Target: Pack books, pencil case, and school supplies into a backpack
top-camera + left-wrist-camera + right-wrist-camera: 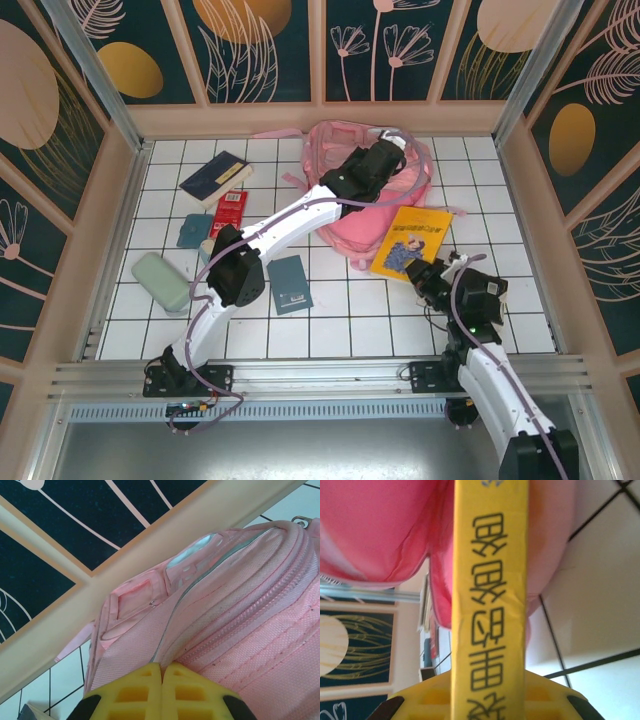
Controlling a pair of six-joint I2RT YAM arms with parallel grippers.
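Starting with the backpack (340, 232), where is it found?

It is laid on the white-tiled bench (340, 320) toward twelve o'clock, close to the back wall. Its zip is seen in the left wrist view.

And how are the left fingers (135, 697) set?

They are pressed together, with the tips placed against the pink fabric beside the zip. Whether anything is nipped between them cannot be told. In the top view the left arm is stretched out over the backpack.

What is held by the right fingers (427, 702)?

The yellow book (410, 240) is pinched by its lettered spine, at its five o'clock corner. The book is placed at four o'clock of the backpack, and its far edge is seen touching the pink fabric.

Where are the other books seen?

The navy book (214, 178) is laid at ten o'clock on the bench, well apart from the backpack. The small teal book (290, 285) is laid flat at seven o'clock of the backpack, just beside the left arm.

And the loose supplies?

The red piece (231, 210) is found at five o'clock of the navy book, just beside it. The small teal square (194, 230) is set at seven o'clock of the red piece. The grey-teal oblong (160, 281) is laid at nine o'clock on the bench, near the left wall.
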